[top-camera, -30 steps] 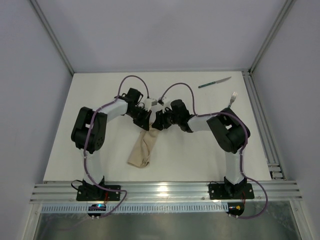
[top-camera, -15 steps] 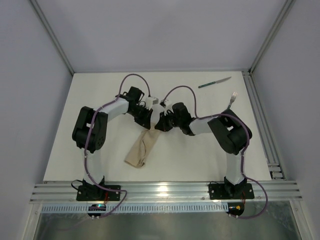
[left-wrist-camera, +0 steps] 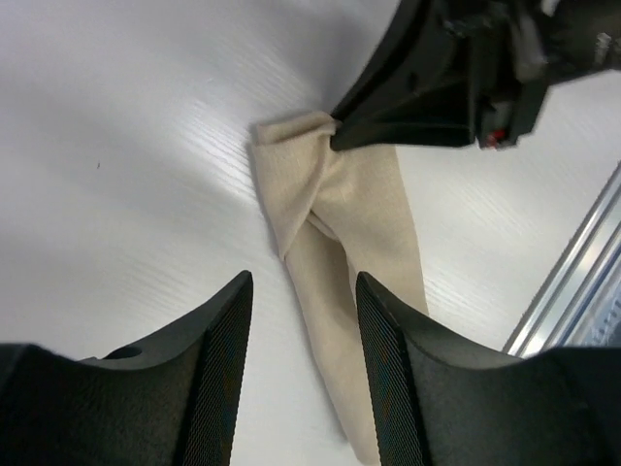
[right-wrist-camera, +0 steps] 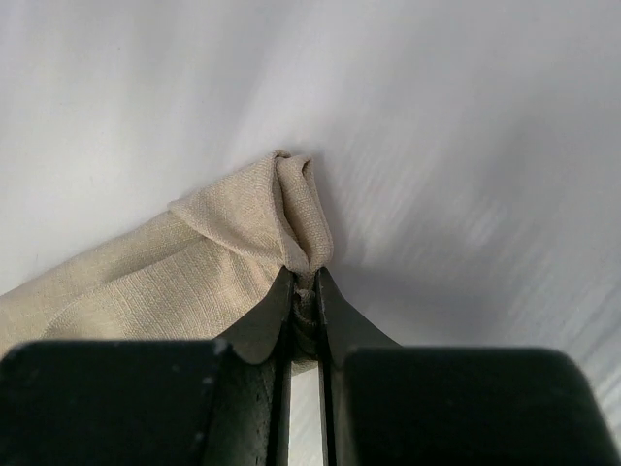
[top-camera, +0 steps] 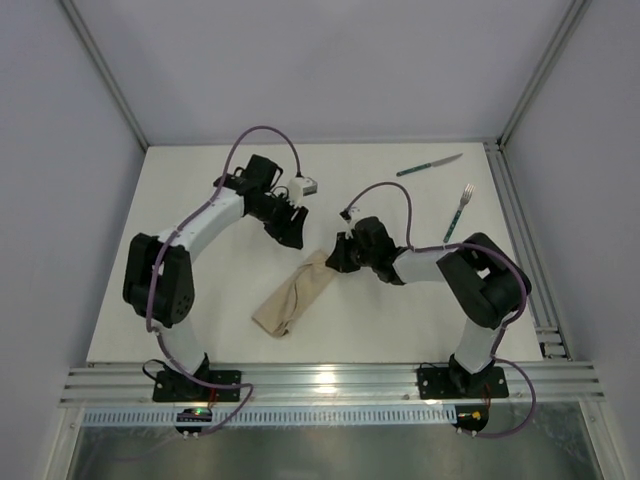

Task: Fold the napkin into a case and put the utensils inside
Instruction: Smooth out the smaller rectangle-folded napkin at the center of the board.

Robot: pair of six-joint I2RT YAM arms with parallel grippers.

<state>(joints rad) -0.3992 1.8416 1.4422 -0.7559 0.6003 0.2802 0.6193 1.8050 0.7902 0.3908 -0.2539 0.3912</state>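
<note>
Beige napkin (top-camera: 295, 297) lies folded long and thin. The right gripper (right-wrist-camera: 304, 282) pinches its far end tight, likely to hold the fold. The left gripper (left-wrist-camera: 303, 282) hangs open near that end, holding nothing. The knife (top-camera: 428, 165) and fork (top-camera: 458, 212) wait beyond it.

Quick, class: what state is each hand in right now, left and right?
Left hand: open, holding nothing.
Right hand: closed on one end of the napkin.

Left pincer (top-camera: 293, 233) released napkin (top-camera: 295, 298), backed off; right pincer (top-camera: 337, 257) clamped on.
</note>
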